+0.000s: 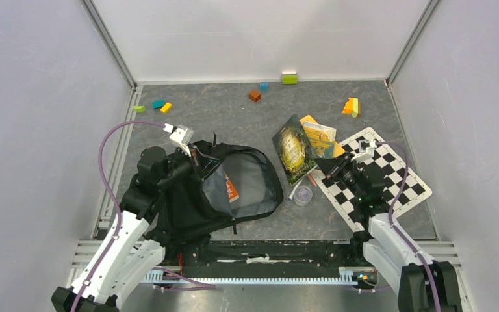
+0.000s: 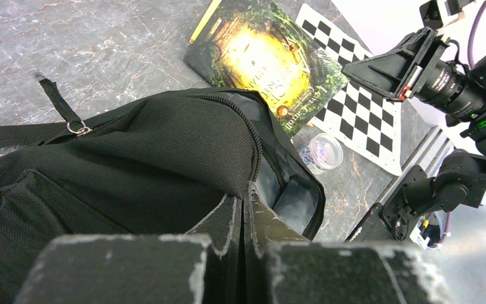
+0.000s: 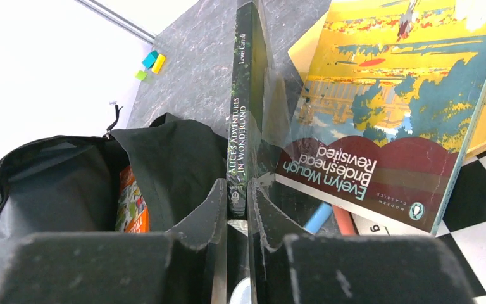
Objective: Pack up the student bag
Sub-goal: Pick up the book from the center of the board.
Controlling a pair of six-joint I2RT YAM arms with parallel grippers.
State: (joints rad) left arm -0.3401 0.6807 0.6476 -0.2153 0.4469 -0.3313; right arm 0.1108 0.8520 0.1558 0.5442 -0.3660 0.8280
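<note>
grey desk [image 1: 221,110]: left end effector [image 2: 243,206] pinches student bag [image 2: 133,158] rim; right end effector [image 3: 237,193] clamps alice book [image 3: 242,107]; lift it, feed into opening.

Tabletop [image 1: 234,120], dark grey, marbled. It carried:
- one student bag [image 1: 250,185], black, mouth open, near left
- one checkered board [image 1: 399,185], near right
- one small clear round container [image 1: 303,195] between them
- loose coloured blocks [image 1: 255,95] scattered toward the far edge
</note>
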